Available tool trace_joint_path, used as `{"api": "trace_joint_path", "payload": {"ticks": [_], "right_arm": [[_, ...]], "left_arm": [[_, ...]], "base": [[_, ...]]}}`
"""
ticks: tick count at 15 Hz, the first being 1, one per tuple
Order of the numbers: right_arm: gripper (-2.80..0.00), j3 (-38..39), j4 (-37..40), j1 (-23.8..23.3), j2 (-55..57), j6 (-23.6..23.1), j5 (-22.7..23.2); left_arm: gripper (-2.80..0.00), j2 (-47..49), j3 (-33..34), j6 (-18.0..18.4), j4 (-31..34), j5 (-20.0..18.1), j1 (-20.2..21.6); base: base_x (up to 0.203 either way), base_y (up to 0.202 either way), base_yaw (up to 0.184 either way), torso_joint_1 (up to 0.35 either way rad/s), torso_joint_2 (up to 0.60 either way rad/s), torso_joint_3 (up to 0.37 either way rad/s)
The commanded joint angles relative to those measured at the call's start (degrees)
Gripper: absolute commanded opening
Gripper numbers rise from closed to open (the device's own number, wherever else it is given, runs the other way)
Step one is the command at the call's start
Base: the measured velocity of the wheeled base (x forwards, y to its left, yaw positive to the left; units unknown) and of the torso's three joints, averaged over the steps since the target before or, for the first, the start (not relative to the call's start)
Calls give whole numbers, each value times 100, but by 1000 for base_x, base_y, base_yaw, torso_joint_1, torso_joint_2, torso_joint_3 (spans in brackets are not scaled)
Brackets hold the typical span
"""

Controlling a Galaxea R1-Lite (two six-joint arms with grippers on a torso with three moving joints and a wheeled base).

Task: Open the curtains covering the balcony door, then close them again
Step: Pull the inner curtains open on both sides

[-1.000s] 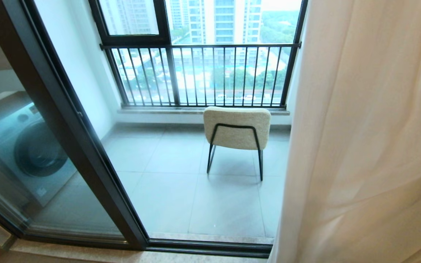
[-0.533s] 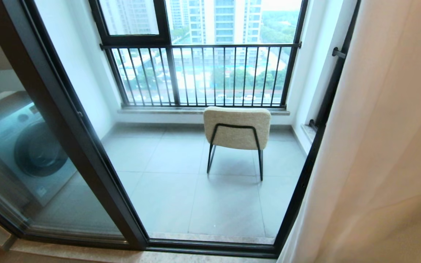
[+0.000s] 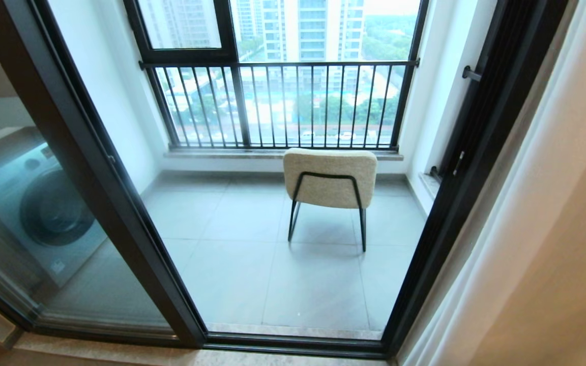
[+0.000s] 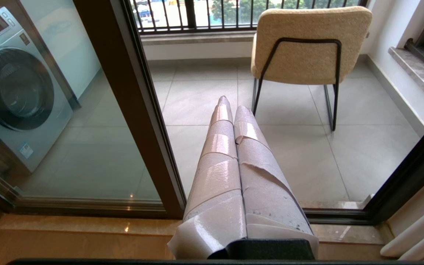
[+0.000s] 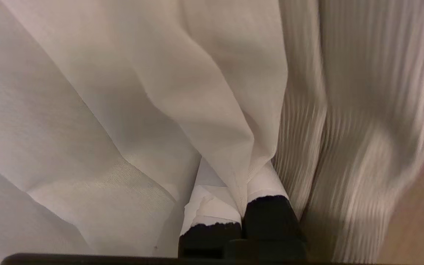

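The sheer white curtains are bunched at the far right of the head view, and the balcony door stands uncovered with its dark right frame showing. Neither arm appears in the head view. In the right wrist view my right gripper is shut on the curtains, with a hemmed fold pinched between its white-taped fingers. The fingertips are hidden under the fabric. My left gripper is shut on nothing and hangs still, pointing over the door's threshold toward the balcony floor.
A cream chair with black legs stands on the balcony's grey tiles before the black-barred railing window. A washing machine shows behind the left glass pane. A ribbed thicker drape hangs beside the held fold. A stone sill runs below the door.
The curtains have slid to the right, off the doorway, baring the balcony's right wall and then the door's dark right frame. The left arm and the camera have stayed still.
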Motion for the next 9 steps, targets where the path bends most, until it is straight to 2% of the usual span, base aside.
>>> {"api": "trace_joint_path", "payload": {"ticks": [1, 9], "right_arm": [[-280, -262, -18, -141, 425, -2, 1], [-280, -448, -123, -543, 954, -21, -19]], "left_arm": [[-280, 8, 0, -3, -2, -2, 2], [-280, 8, 0, 2, -5, -2, 2]], "base": [[0, 0, 0, 0, 0, 0], [0, 0, 0, 0, 0, 0]]}}
